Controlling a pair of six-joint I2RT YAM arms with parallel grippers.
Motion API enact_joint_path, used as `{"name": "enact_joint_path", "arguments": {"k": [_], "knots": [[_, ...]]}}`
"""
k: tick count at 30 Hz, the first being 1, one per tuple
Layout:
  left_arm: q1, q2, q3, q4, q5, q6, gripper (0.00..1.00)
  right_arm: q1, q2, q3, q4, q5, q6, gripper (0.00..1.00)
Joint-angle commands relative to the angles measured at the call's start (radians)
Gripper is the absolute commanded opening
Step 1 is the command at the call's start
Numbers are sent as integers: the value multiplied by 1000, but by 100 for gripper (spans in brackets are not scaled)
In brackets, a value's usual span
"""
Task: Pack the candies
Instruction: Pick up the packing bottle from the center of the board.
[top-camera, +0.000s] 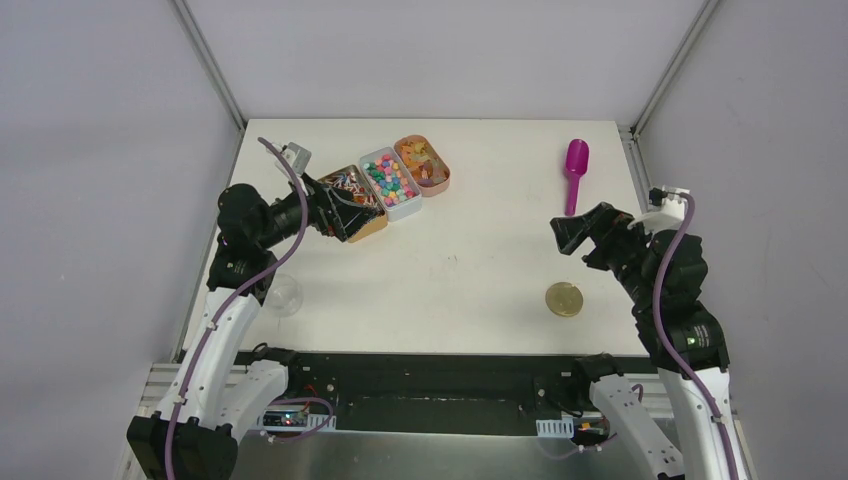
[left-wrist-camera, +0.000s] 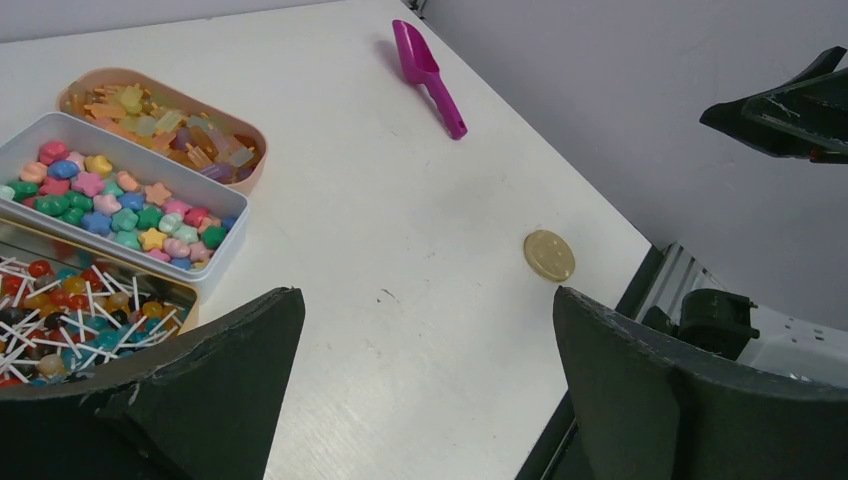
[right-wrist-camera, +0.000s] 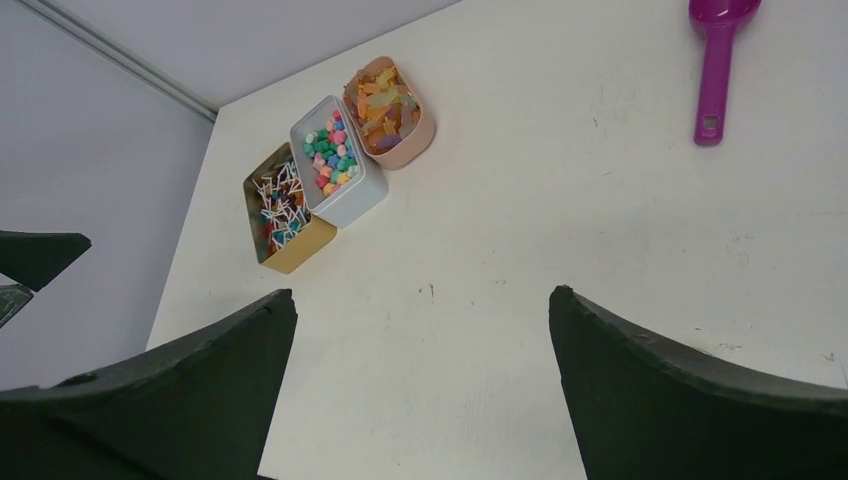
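Where the left gripper (top-camera: 345, 212) hangs with its jaws spread wide and empty, it hides part of the gold tin (right-wrist-camera: 303, 252), the leftmost of three tins touching side by side near the bench's (top-camera: 480, 250) far-left corner. The candies (top-camera: 388, 180) lie in these tins: white-stick lollipops in the gold tin, small bright star shapes in the white tin (right-wrist-camera: 360, 205), and translucent orange and yellow pieces in the peach tin (right-wrist-camera: 416, 145). A clear cup (top-camera: 285, 296), faint beside the arm, stands by the left edge. A gold disc (top-camera: 564, 299) lies close to the near edge, and a magenta scoop (top-camera: 575, 172) lies toward the far-right corner. The right gripper (top-camera: 578, 228) hovers between them, equally wide, holding nothing.
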Motion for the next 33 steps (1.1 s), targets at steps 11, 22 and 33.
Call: {"name": "enact_joint_path", "arguments": {"k": [11,22,33], "knots": [[-10,-3,6,14,-74,23,99,-2,27,-40,-20,121,48,99],[-17,7,-12,-63,-206,90,99,-2,207,-75,-219,457,312,94],[-44,12,27,-209,-533,42,99,-1,350,-161,48,199,163,88]]}}
